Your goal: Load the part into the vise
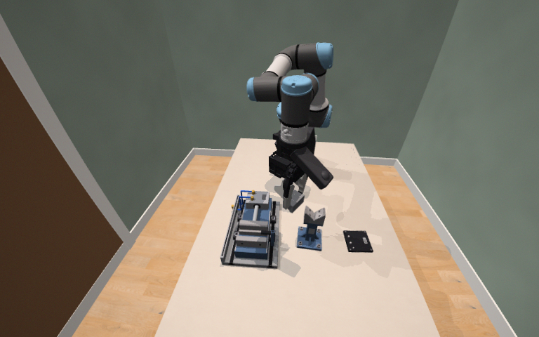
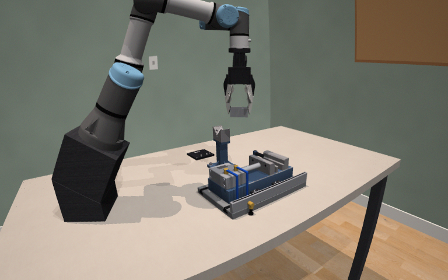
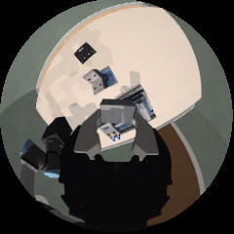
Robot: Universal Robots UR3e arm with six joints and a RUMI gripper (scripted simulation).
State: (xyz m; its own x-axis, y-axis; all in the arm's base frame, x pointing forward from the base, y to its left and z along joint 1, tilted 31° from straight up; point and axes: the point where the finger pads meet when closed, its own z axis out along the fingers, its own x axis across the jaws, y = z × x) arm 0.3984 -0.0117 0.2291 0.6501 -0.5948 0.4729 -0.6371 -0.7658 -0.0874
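Here, seen from the top, the claw [image 1: 294, 199] [image 2: 239, 109] [image 3: 117, 110] grips the part [image 1: 295, 203] [image 2: 239, 112] [image 3: 117, 113] aloft, V-block [image 1: 308, 217] [image 2: 224, 136] [image 3: 94, 78] at its four o'clock, vise [image 1: 251, 252] [image 2: 220, 191] [image 3: 108, 129] at eight

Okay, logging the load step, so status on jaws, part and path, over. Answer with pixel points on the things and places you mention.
Jaws [image 1: 295, 200] [image 2: 238, 110] [image 3: 117, 119] shut on the part [image 1: 295, 201] [image 2: 238, 112] [image 3: 117, 113], held aloft. Vise [image 1: 250, 251] [image 2: 280, 174] not loaded. No obstruction seen above vise.

Grey block [image 1: 295, 201] [image 2: 238, 112] [image 3: 117, 114] held aloft; blue-grey vise [image 1: 250, 253] [image 2: 218, 191] [image 3: 142, 103] stands open.
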